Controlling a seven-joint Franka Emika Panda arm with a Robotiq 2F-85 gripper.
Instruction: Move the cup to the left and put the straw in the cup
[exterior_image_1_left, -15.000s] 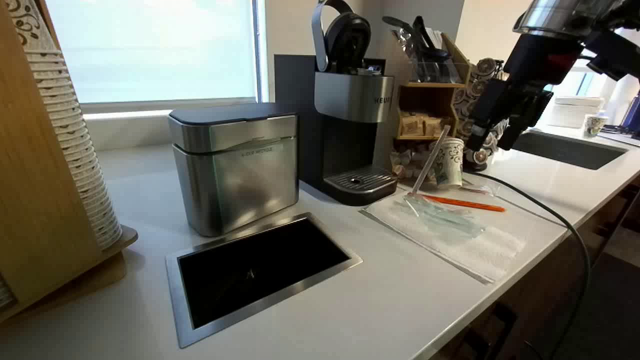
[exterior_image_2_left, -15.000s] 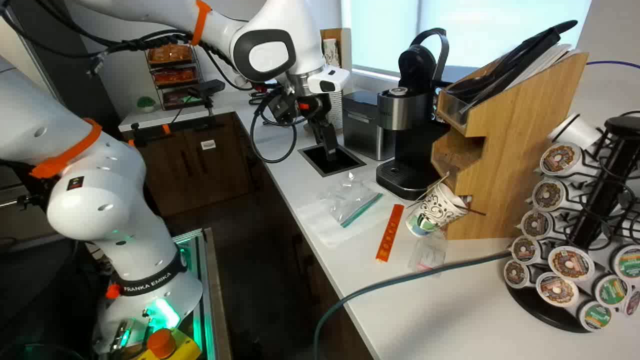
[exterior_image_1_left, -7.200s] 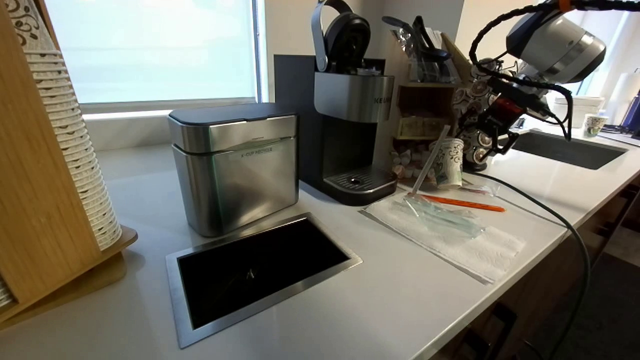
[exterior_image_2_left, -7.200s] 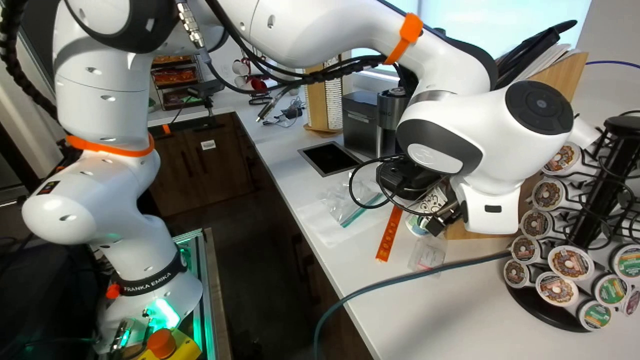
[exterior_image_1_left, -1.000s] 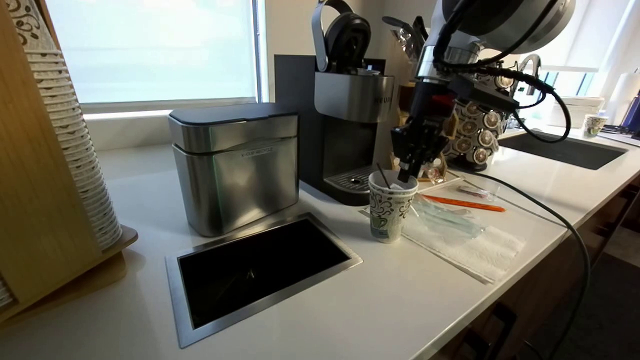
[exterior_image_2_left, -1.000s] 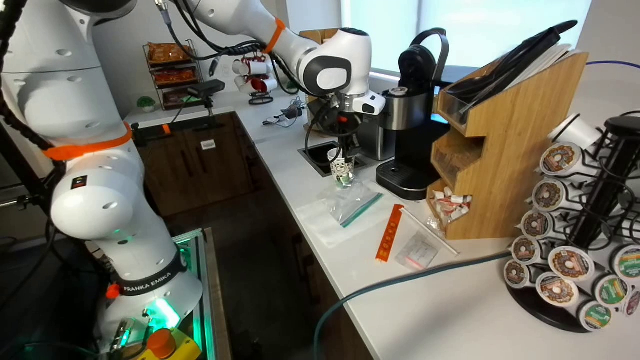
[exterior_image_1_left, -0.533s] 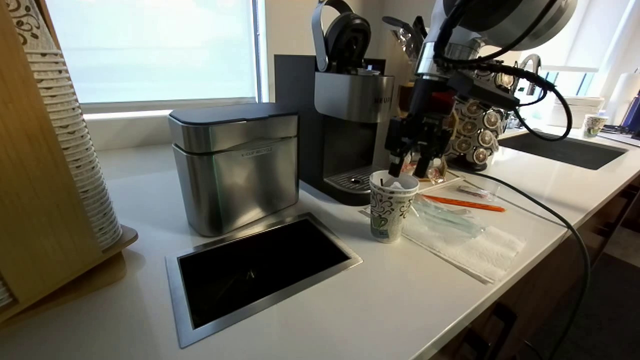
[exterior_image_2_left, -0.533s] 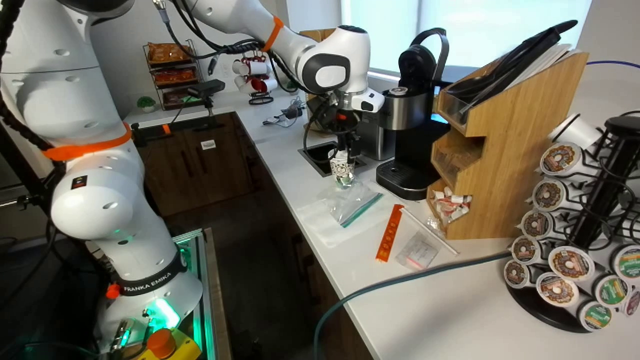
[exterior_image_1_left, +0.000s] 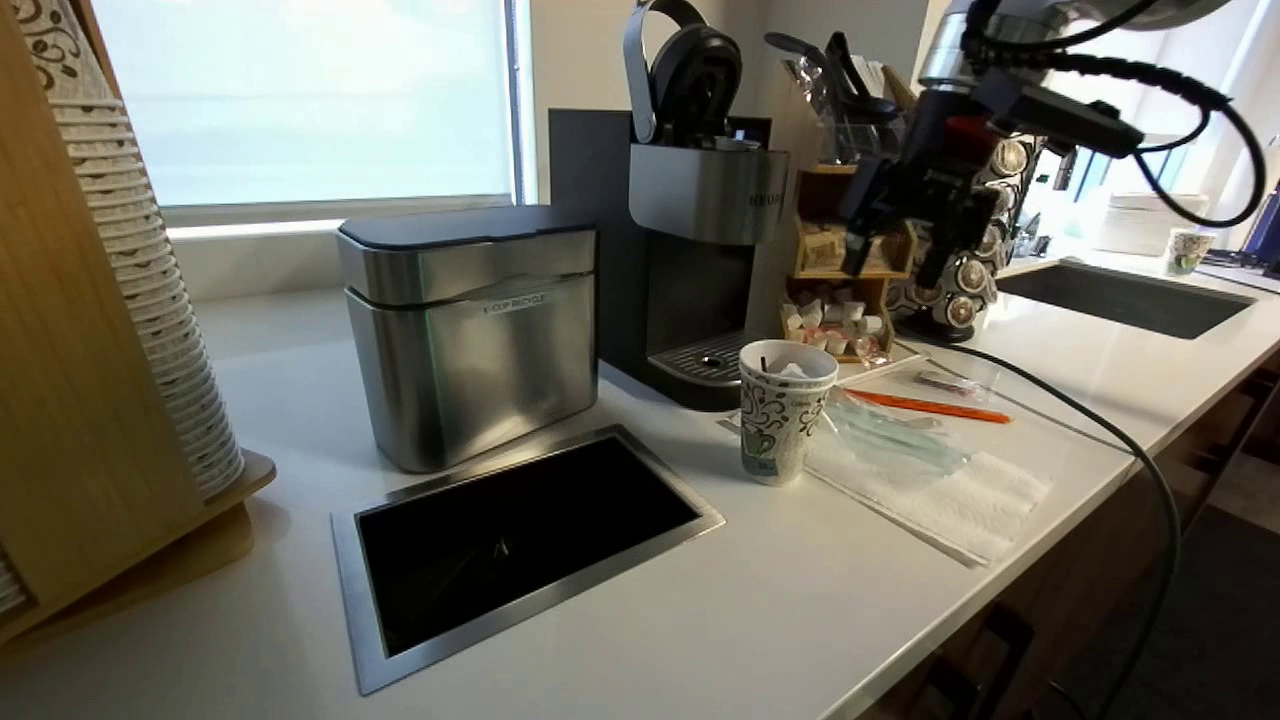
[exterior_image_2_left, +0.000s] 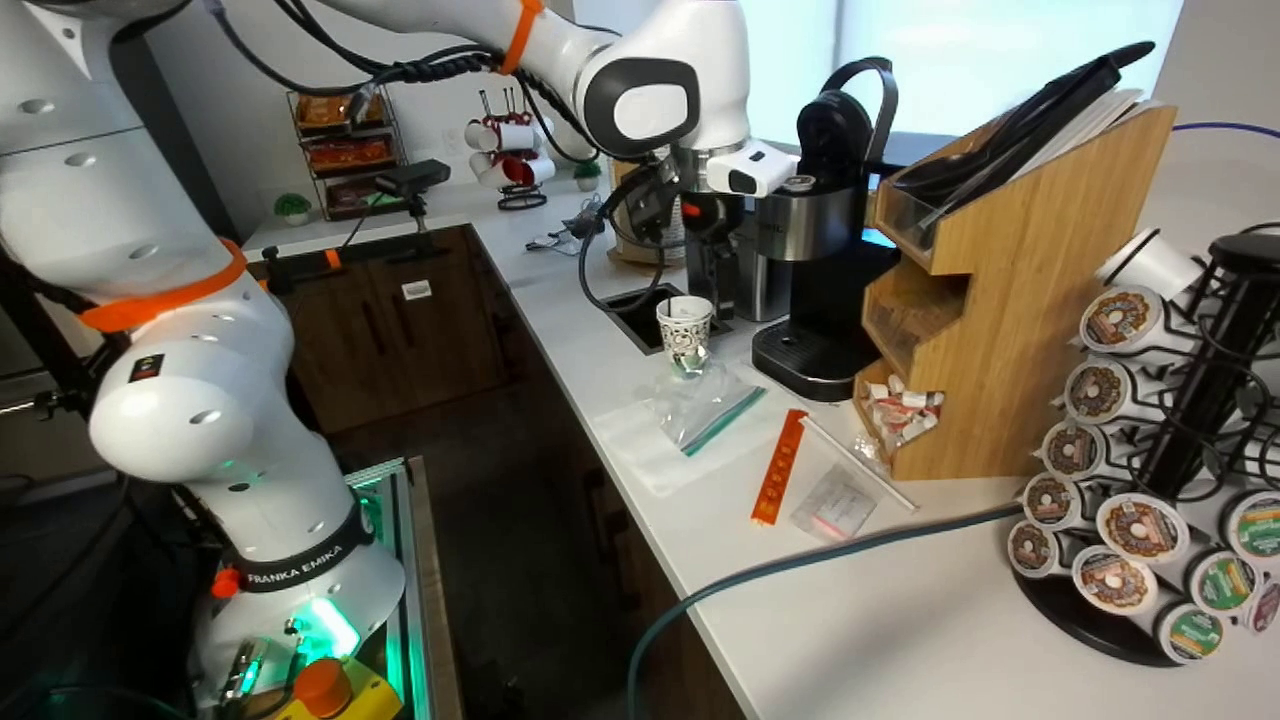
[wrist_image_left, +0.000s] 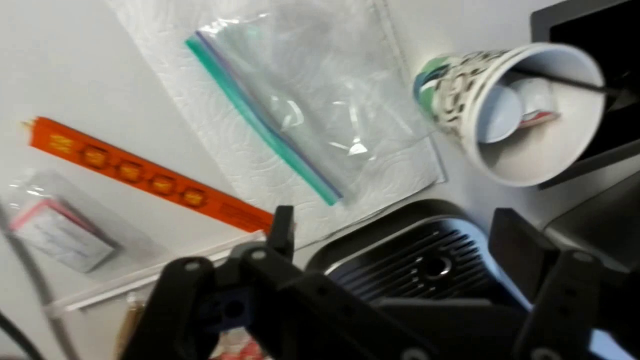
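Here's your cup (exterior_image_1_left: 785, 415), upright on the counter (exterior_image_1_left: 700, 630), right of the metal-rimmed hole (exterior_image_1_left: 540, 600) in an exterior view, so the first half looks done. Your gripper (wrist_image_left: 396, 222) hangs in the air near the coffee maker (exterior_image_2_left: 815, 222), fingers spread wide, nothing between them. Next up, I'd judge, is the straw (exterior_image_2_left: 860, 465): in an exterior view it lies flat, nearer and right of the gripper, just in front of the wooden organizer (exterior_image_2_left: 1020, 330), its far end touching or just beside the orange sleeve (exterior_image_2_left: 778, 468), hard to tell which. Check the wrist view: those jaws would close almost along the straw, so turn the wrist first and straddle it crosswise. Drop low, avoid the clear packet (exterior_image_2_left: 838, 503) alongside, and squeeze gently; a thin tube should bend easily. Take it toward one end, leaving free length to point downward. Then aim steeply over the cup's middle: a white pod (wrist_image_left: 500, 114) and a dark stick (wrist_image_left: 565, 81) already sit inside, and one bump could topple it.
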